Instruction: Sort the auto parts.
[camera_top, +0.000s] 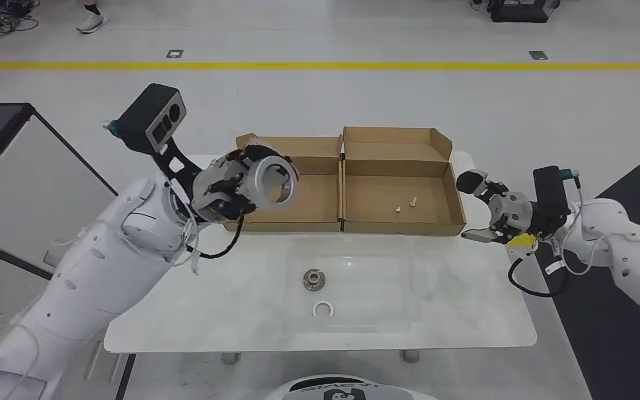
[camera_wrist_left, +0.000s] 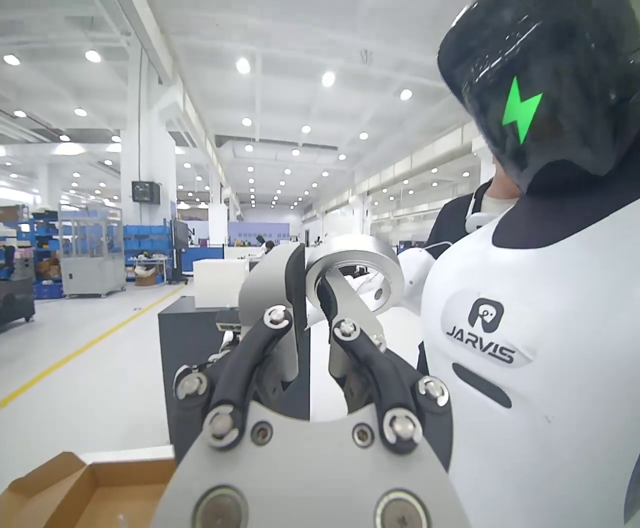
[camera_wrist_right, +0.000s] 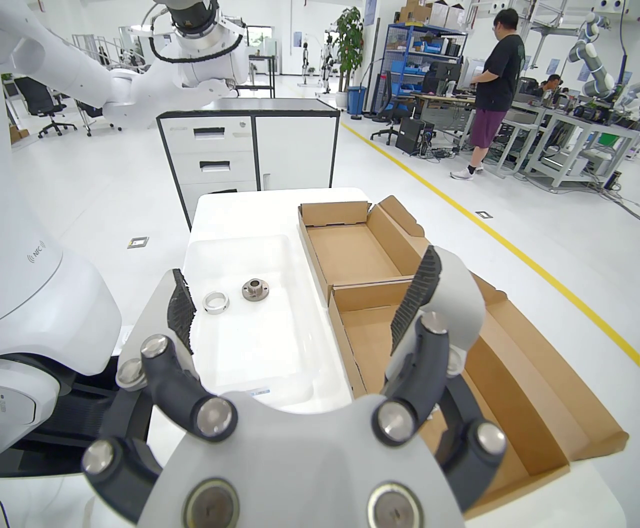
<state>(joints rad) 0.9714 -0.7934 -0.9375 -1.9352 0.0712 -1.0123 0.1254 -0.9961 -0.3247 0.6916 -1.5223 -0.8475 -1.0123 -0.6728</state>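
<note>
My left gripper (camera_top: 262, 185) is raised above the near left corner of the left cardboard box (camera_top: 315, 195), shut on the wall of a large silver metal ring (camera_top: 273, 180); in the left wrist view the ring (camera_wrist_left: 357, 272) sits pinched in the gripper (camera_wrist_left: 312, 287). On the white table's recessed tray lie a grey flanged hub (camera_top: 314, 279) and a small silver ring (camera_top: 323, 309), also seen as the hub (camera_wrist_right: 255, 289) and small ring (camera_wrist_right: 215, 302). My right gripper (camera_top: 478, 210) stands open off the right box's (camera_top: 400, 205) right end, with nothing between its fingers (camera_wrist_right: 425, 285).
Two open cardboard boxes stand side by side at the table's back; the right one holds small pale parts (camera_top: 410, 204). A white drawer cabinet (camera_wrist_right: 247, 150) stands beyond the table's far end. The table (camera_top: 450, 290) has bare surface to the right of the tray.
</note>
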